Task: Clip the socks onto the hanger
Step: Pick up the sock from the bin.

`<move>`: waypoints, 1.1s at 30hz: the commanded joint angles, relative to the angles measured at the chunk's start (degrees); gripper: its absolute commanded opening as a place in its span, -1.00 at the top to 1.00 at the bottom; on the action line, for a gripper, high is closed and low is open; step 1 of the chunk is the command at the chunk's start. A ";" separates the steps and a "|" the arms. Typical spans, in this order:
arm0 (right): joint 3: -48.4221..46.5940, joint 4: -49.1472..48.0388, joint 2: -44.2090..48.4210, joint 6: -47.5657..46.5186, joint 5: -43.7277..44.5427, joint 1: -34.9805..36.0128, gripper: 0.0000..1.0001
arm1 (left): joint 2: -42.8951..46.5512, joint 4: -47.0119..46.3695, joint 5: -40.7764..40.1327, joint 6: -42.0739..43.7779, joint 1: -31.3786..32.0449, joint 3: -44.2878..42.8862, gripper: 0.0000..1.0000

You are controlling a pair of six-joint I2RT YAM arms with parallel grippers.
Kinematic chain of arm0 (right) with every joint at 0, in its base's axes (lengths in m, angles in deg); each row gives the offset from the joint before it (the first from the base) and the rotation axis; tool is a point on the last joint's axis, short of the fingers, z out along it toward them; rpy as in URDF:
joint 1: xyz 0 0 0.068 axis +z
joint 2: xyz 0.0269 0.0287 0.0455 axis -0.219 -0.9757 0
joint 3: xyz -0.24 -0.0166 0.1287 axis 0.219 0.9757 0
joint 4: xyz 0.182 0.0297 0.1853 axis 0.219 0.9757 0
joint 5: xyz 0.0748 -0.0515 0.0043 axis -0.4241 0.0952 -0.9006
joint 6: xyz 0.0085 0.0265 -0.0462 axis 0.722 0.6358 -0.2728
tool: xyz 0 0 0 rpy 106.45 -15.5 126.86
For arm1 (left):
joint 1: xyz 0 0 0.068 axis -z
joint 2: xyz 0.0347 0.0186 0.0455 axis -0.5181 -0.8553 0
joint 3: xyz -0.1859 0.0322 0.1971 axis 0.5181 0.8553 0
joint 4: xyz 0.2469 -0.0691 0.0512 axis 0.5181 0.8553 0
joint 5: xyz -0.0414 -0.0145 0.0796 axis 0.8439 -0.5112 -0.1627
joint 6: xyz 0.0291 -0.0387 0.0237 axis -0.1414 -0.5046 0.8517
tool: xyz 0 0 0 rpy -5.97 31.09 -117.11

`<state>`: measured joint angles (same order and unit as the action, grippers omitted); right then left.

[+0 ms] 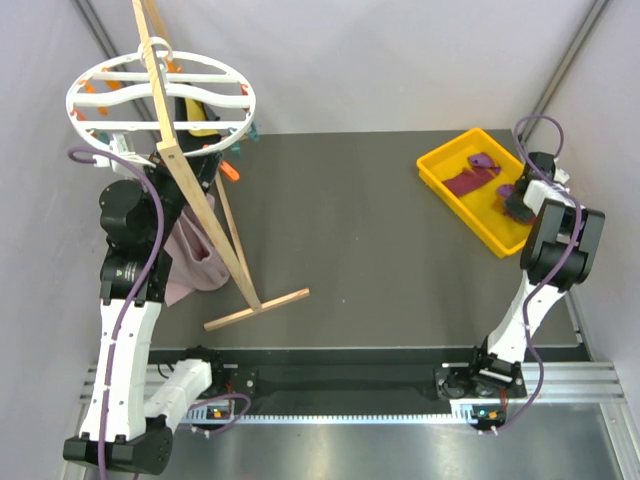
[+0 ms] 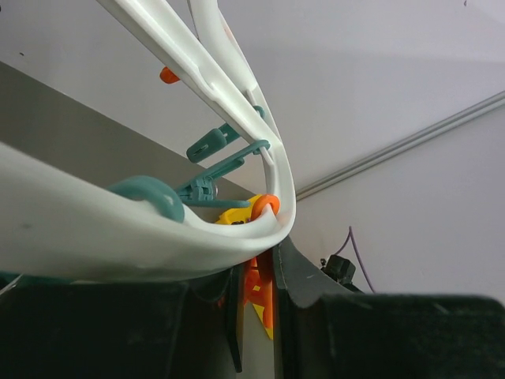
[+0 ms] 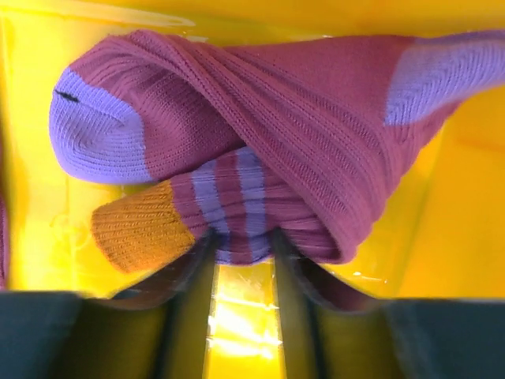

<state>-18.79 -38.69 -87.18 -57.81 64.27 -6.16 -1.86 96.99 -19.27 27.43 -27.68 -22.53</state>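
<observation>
The white wheel-shaped hanger (image 1: pixel 160 95) hangs at the back left. From below, its rim (image 2: pixel 158 237) curves over my left gripper (image 2: pixel 256 272), which is shut on an orange clip (image 2: pixel 262 288) under that rim. Teal clips (image 2: pixel 213 185) hang further along the rim. Maroon socks (image 1: pixel 470 182) lie in the yellow bin (image 1: pixel 445 160) at the back right. My right gripper (image 1: pixel 512 205) is down in that bin. In the right wrist view it (image 3: pixel 243 245) is closing on the striped fold of a maroon sock (image 3: pixel 300 118) with purple toe and orange patch.
A light wooden stand (image 1: pixel 215 225) leans across the left side, its foot on the dark mat. A pale mauve cloth (image 1: pixel 195 255) hangs beside my left arm. A yellow-and-black garment (image 1: pixel 200 115) hangs under the hanger. The bin's yellow walls (image 3: pixel 458 237) close in round the right gripper.
</observation>
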 commanded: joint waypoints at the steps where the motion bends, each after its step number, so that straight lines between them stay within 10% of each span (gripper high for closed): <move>1: -0.25 0.93 -1.07 0.05 -0.14 -0.26 0.41 | -0.47 -0.86 1.25 -0.32 0.25 0.48 1.00; 8: -0.42 0.75 2.27 -1.36 -0.05 0.61 1.00 | 0.31 0.02 0.99 0.73 0.25 0.22 1.00; 22: 15.13 -9.43 34.25 6.54 -29.56 8.17 1.00 | 1.72 0.55 0.20 1.17 0.25 1.10 1.00; 33: 22.61 -33.40 44.64 27.01 -44.96 35.82 1.00 | 2.25 -0.68 0.12 -3.92 0.16 2.06 1.00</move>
<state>3.39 -59.72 -43.88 -39.12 24.47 24.05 -0.07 96.69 -19.29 25.62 -27.68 -21.02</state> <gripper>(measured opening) 0.012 0.166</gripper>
